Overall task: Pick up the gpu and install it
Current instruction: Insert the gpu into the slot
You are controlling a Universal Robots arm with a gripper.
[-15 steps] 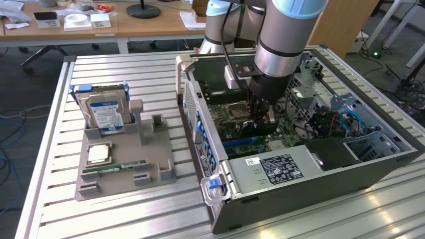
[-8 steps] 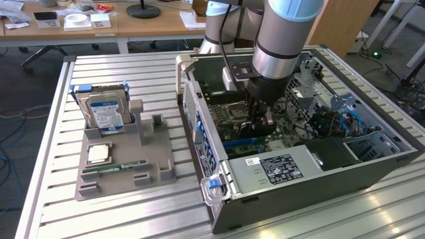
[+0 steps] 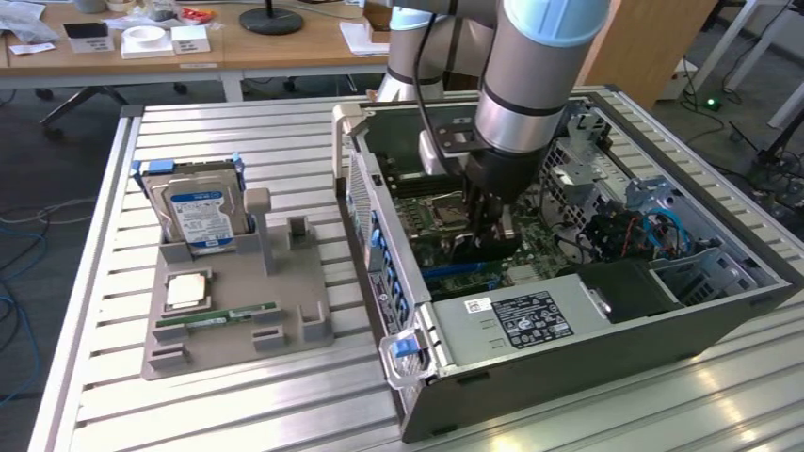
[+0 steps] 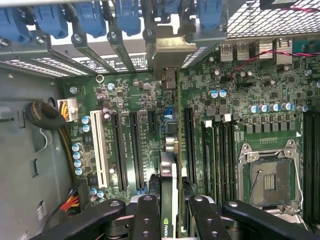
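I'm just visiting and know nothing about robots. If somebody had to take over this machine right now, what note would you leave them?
Claw: shut on the gpu, holding it edge-on.
Where: inside the open computer case. The card sits over the motherboard, running along the expansion slots, with its metal bracket at the case's rear openings.
Done: gpu is picked up and inside the case, lined up with the slots.
Left: I cannot tell whether the card is pressed fully into its slot. The claw has not let go.
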